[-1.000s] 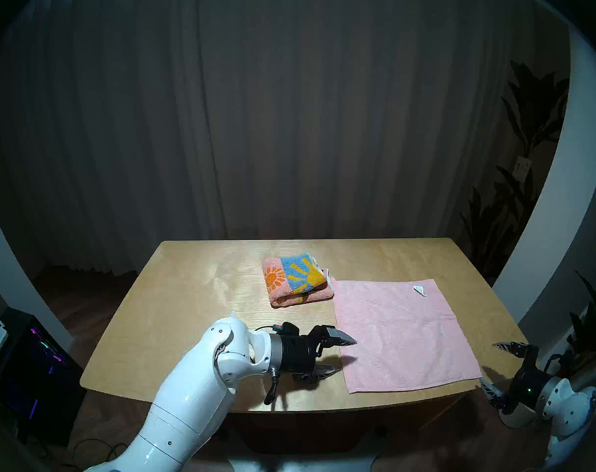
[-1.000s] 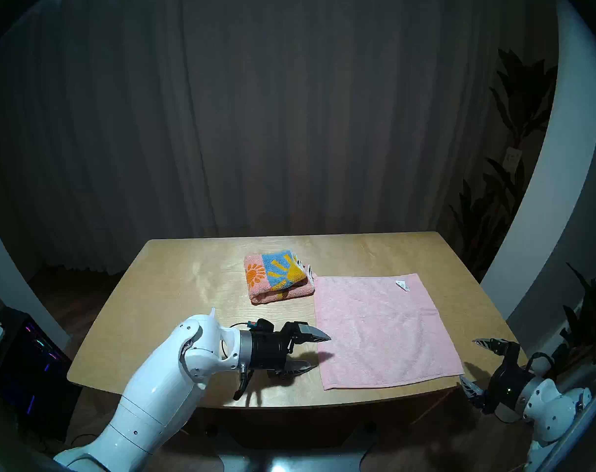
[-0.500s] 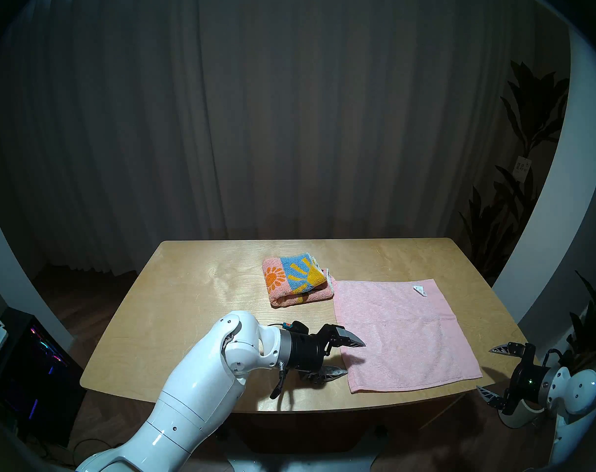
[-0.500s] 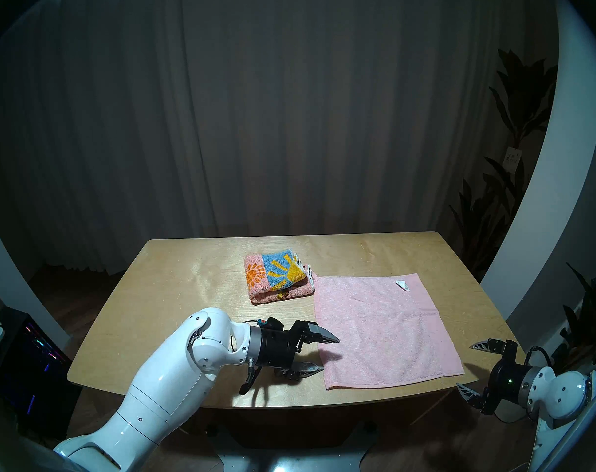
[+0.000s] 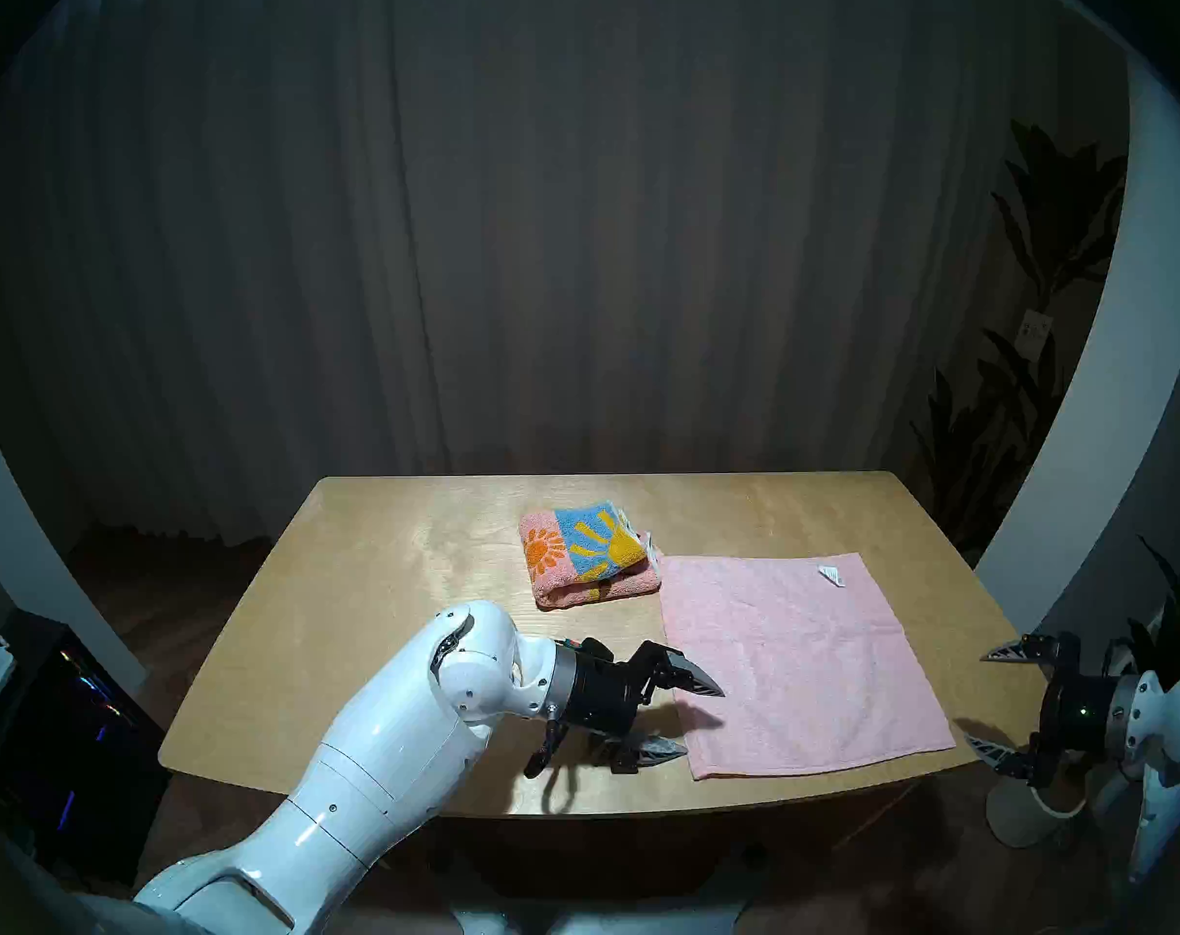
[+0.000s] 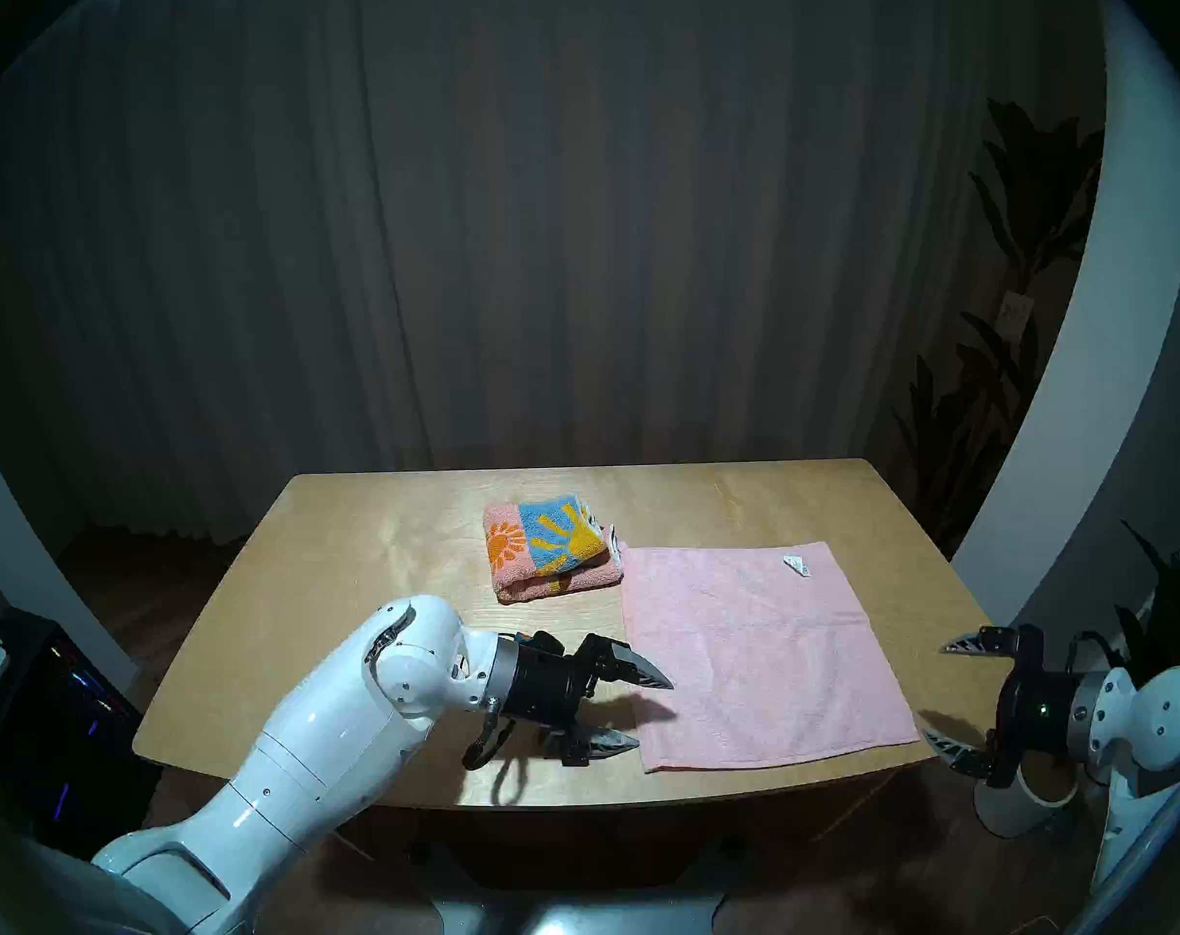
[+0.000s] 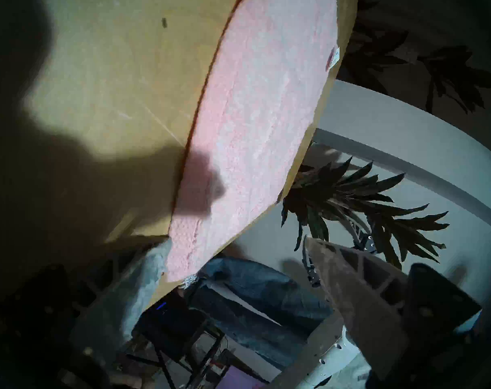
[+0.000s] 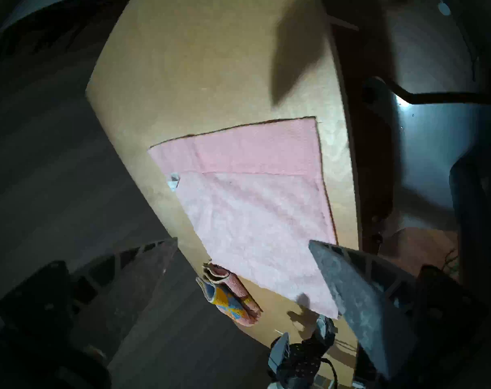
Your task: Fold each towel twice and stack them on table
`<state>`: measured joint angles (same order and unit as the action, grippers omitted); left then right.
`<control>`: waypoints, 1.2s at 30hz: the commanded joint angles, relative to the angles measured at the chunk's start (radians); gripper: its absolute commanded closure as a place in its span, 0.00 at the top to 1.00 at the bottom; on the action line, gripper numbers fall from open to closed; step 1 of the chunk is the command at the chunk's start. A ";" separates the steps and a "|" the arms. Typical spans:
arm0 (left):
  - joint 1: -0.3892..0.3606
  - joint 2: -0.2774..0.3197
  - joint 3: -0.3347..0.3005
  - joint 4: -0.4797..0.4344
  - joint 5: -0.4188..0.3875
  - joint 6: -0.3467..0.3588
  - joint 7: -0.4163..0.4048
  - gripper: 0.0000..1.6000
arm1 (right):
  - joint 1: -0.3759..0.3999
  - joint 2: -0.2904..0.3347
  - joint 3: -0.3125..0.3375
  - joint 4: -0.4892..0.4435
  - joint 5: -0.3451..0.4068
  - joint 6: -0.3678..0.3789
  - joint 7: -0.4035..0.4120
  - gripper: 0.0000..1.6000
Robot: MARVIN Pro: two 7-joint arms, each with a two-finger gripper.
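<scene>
With the plain pale pink terry towel (image 5: 796, 657) spread flat on the light plywood table (image 5: 385, 616), its near-left corner is probably best pinched low by the wide-open left gripper (image 5: 698, 718), while the right gripper (image 5: 988, 701), also gaping and empty, gets brought to the opposite corner.

On the table (image 5: 371, 576), the folded towel (image 5: 587, 554) lies behind-left of, touching, the flat towel (image 5: 796, 657).

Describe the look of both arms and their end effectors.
Both arms have glossy white rounded shells with small dark screws, a silver ring at the wrist, then a black body. Each end effector, left and right, has two grey pointed ribbed fingers. A black cable loops under the left wrist; a green light shows on the right.
</scene>
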<state>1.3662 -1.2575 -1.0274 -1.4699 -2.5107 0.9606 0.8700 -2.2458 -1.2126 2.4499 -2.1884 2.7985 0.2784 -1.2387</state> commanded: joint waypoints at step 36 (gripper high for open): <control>-0.204 0.052 0.213 0.130 -0.255 -0.092 0.068 1.00 | 0.041 -0.191 -0.099 0.153 -0.407 0.481 0.474 1.00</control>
<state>1.2006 -1.1808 -0.8139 -1.3666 -2.7775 0.8912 0.9275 -2.2269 -1.3963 2.3560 -2.0329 2.4061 0.7402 -0.7980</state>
